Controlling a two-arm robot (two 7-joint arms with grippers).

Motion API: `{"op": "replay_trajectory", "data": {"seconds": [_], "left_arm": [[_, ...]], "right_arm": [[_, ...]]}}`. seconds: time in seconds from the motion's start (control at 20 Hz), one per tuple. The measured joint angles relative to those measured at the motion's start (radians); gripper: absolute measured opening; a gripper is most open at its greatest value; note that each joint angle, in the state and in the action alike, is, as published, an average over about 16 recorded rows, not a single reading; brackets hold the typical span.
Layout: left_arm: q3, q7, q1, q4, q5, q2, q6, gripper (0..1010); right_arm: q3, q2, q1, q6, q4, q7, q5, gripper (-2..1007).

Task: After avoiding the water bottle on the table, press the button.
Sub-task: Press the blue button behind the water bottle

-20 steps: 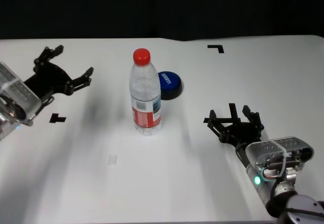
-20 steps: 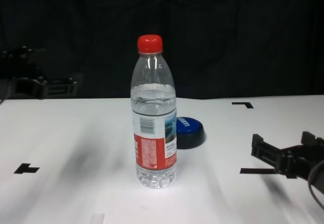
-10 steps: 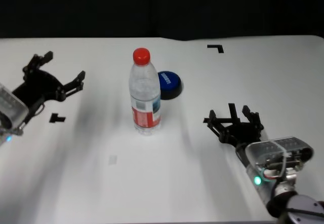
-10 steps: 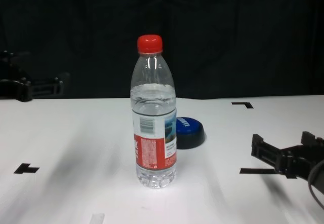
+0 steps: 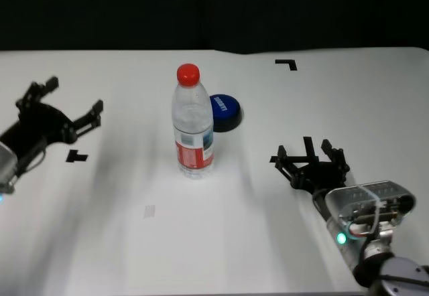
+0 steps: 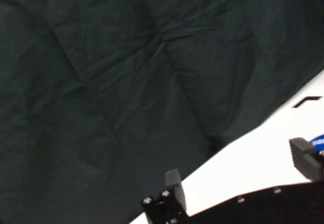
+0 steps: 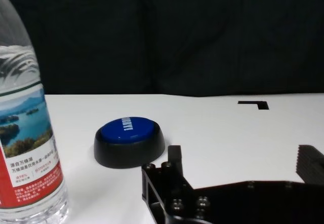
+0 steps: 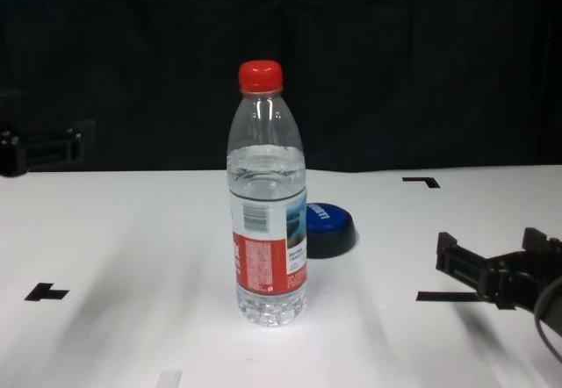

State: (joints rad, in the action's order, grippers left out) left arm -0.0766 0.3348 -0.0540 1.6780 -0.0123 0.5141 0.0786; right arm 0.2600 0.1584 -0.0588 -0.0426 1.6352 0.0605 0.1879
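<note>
Nearest our body, our right gripper (image 5: 310,157) hovered low by the table's near right corner, its fingers spread and holding nothing. We judged the task barely begun: nothing touched the button, so the whole approach and the press remained.

Toward the middle of the flat white tabletop (image 5: 221,242) stood one tall clear plastic water bottle (image 5: 192,123) with a red screw cap, upright. Just behind it, toward the far edge and slightly right, sat one low round button (image 5: 224,111), blue dome on a black base, apart from the bottle.

By the left edge, well apart from both, our left gripper (image 5: 59,111) hung over the table, fingers spread, empty.

We counted three black tape marks.
</note>
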Motion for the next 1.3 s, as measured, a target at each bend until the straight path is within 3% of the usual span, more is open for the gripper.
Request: {"op": "replay_trajectory", "data": {"seconds": [0.3,0.6,0.95,1.3], "left_arm": [[0.024,0.012,0.058,0.048,-0.034,0.005,-0.005,1003],[0.025,0.023,0.101,0.075,-0.066,-0.001,-0.007,1003],[-0.003,0.025,0.132,0.089,-0.091,-0.022,-0.008,1003],[-0.041,0.010,0.161,0.111,-0.086,-0.043,-0.008,1003]], "right_arm": [[0.000,0.000,0.000,0.000,0.000,0.000,0.000,1003],[0.000,0.000,0.000,0.000,0.000,0.000,0.000,1003],[0.000,0.000,0.000,0.000,0.000,0.000,0.000,1003],[0.000,0.000,0.000,0.000,0.000,0.000,0.000,1003]]}}
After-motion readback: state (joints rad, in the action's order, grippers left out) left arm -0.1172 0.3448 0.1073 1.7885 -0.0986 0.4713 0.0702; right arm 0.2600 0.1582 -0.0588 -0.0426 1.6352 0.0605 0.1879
